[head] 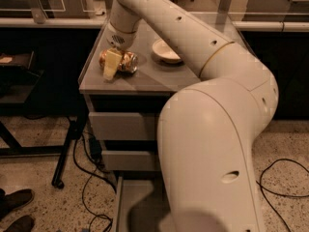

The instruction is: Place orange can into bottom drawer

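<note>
The orange can (127,62) lies on its side on the cabinet top (145,81), near the left edge. My gripper (112,65) reaches down from the long white arm and sits right at the can's left end, covering part of it. The bottom drawer (134,202) is pulled open at floor level below the cabinet, its grey floor showing at the left. My arm's big white elbow hides most of its right side.
A cream round bowl (166,52) stands on the cabinet top right of the can. Two closed upper drawers (120,125) face front. Cables (89,178) and a black stand leg (65,153) lie on the floor at left. Shoes (14,211) show at bottom left.
</note>
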You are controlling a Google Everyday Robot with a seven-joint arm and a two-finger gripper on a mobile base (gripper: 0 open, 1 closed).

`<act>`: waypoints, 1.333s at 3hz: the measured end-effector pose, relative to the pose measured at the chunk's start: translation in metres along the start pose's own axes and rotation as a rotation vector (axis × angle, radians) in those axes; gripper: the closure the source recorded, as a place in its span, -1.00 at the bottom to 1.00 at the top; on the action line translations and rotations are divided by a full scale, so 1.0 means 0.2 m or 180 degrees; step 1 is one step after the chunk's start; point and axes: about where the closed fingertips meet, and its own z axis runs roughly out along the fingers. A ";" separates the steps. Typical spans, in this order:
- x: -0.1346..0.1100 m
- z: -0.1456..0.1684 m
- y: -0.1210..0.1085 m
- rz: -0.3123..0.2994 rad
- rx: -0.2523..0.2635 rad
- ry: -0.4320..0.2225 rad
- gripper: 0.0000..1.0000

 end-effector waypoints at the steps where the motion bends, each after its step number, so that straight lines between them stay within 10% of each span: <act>1: 0.00 0.00 0.00 0.0000 0.0000 0.0000 0.01; 3: 0.00 -0.02 0.01 -0.0001 0.0020 -0.0021 0.99; 4: 0.01 -0.18 0.07 0.0024 0.0166 -0.0147 1.00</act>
